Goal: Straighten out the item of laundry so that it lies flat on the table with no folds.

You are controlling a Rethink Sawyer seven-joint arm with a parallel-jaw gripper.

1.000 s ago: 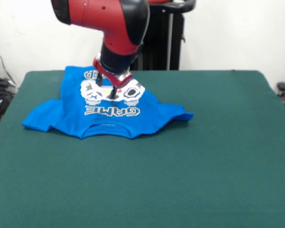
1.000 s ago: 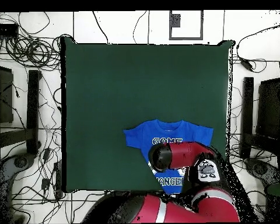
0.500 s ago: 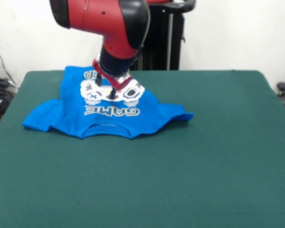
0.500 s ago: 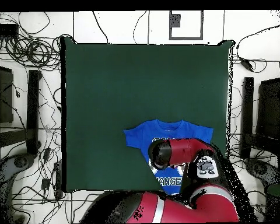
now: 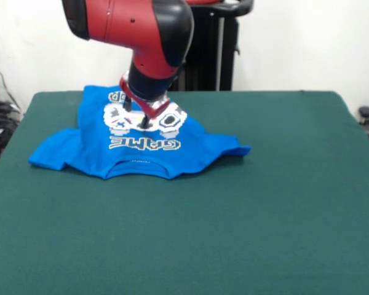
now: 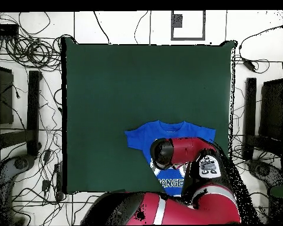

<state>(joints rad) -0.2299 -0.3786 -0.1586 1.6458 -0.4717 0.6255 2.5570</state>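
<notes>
The T-shirt (image 5: 138, 140) is lying print side up on the far left part of the table (image 5: 246, 221), close to its far edge. In the front view its collar is facing the near side and its hem is running toward the far edge. The left sleeve is spreading flat, while the right sleeve is bunching into a small ridge. The far hem area is appearing to ripple or fold close to the table edge, partly hidden by the arm.

The gripper (image 5: 144, 120) is standing over the controller print at the middle of the shirt, tips at or just above the cloth. Contact cannot be confirmed. The fingers are almost fully open, and they are not pinching fabric. In the overhead view the arm (image 6: 179, 150) is covering the chest of the shirt and hiding the gripper.

Judged step: working the centre of the garment. The shirt is mostly spread but not yet flat.

The next move is calling for tension toward the bunched right sleeve and the far hem, drawing outward without dragging the whole shirt.
</notes>
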